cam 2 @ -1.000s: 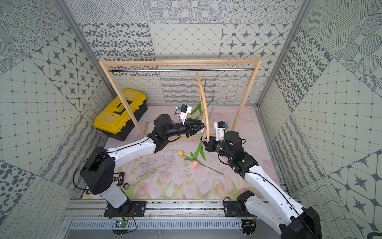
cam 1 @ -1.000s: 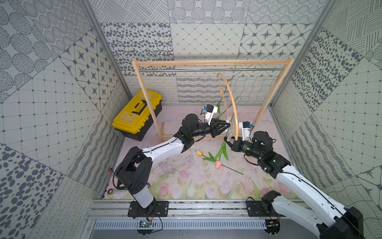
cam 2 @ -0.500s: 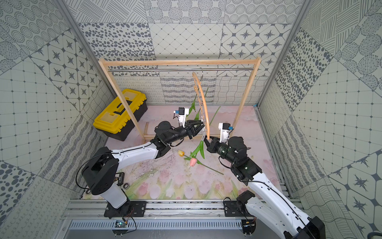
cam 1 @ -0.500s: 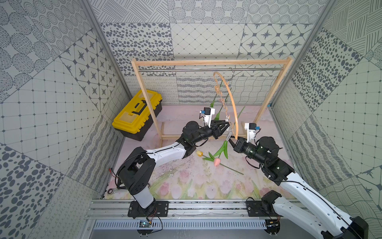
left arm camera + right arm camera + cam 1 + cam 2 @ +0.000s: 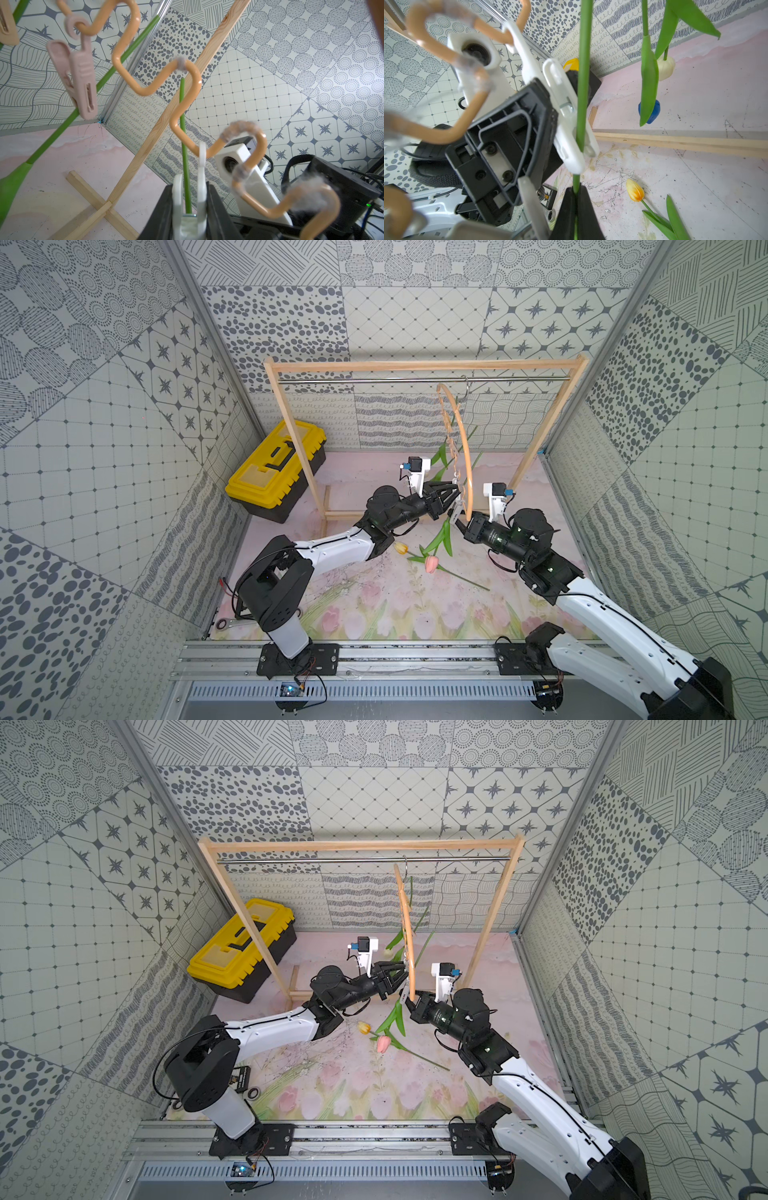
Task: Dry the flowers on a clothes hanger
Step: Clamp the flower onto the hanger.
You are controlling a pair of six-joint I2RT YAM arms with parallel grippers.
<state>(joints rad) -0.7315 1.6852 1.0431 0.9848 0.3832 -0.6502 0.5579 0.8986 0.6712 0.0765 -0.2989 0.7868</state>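
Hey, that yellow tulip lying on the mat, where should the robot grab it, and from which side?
Take the yellow tulip by its bare stem, a little in from the cut end, coming straight down and closing across it. It lies flat on the mat, so only the top is reachable; the head and leaves are soft, and the tip likely stays free for clipping.

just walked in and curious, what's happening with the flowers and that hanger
The left gripper has its fingers squeezing a white clothespin on the clothes hanger. The right gripper pinches a green stem, apparently of the pink tulip, set in that clip's mouth. The cream-white tulip and blue tulip already hang; the yellow-orange tulip lies on the mat.
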